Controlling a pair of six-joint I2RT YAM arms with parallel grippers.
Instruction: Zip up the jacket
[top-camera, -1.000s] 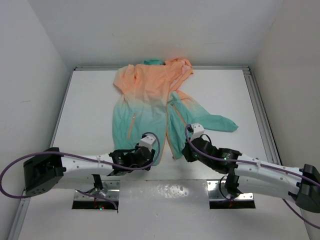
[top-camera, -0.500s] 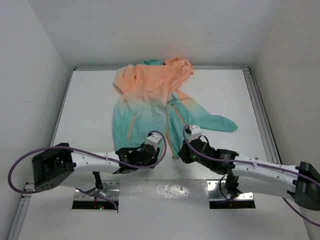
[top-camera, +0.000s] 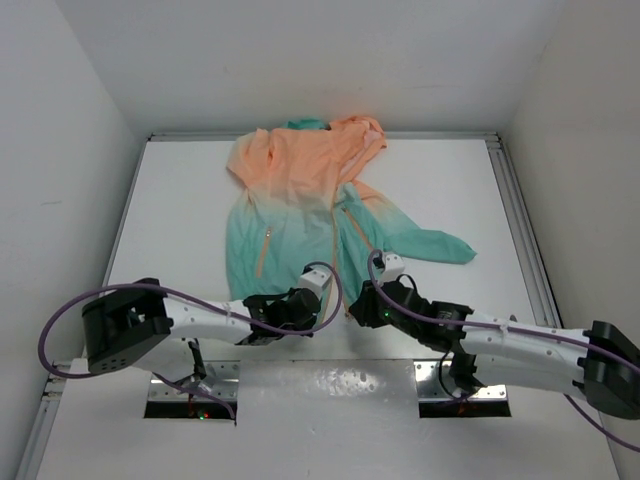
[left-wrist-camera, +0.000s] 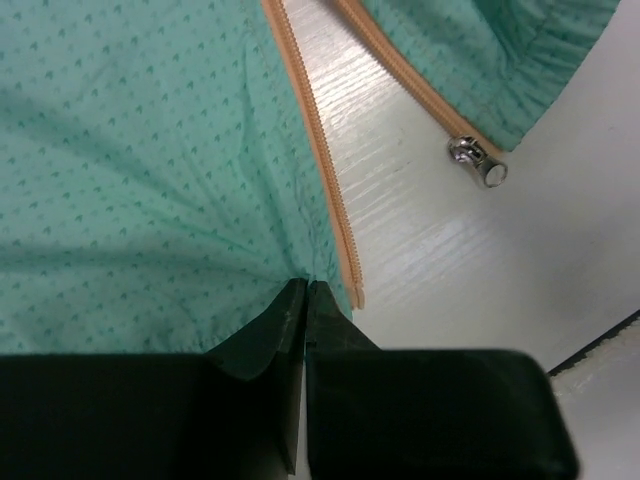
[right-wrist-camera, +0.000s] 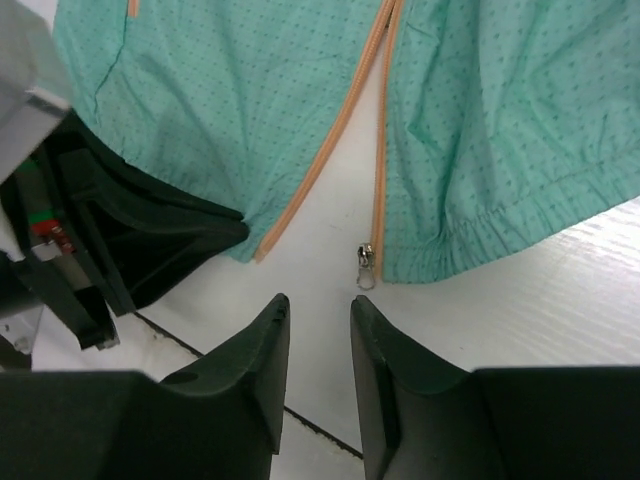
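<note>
The jacket (top-camera: 290, 200) lies flat and unzipped on the white table, its peach top far from me and its teal hem near. My left gripper (left-wrist-camera: 305, 290) is shut on the teal hem (left-wrist-camera: 200, 230), right beside the bottom end of the left orange zipper tape (left-wrist-camera: 335, 215). The silver zipper slider (left-wrist-camera: 478, 160) sits at the bottom of the right tape (right-wrist-camera: 380, 150), free on the table. My right gripper (right-wrist-camera: 318, 305) is open, its fingertips a short way in front of the slider (right-wrist-camera: 367, 265), touching nothing. In the top view the two grippers (top-camera: 305, 300) (top-camera: 362, 308) almost meet at the hem.
The left gripper's black body (right-wrist-camera: 150, 240) stands close to the left of my right fingers. The table's near edge (right-wrist-camera: 210, 360) runs just below the hem. A teal sleeve (top-camera: 440, 243) stretches out to the right. White walls enclose the table.
My left gripper slid right along the hem and shut on it by the zipper tape's end. My right gripper opened and shifted slightly left, towards the slider.
</note>
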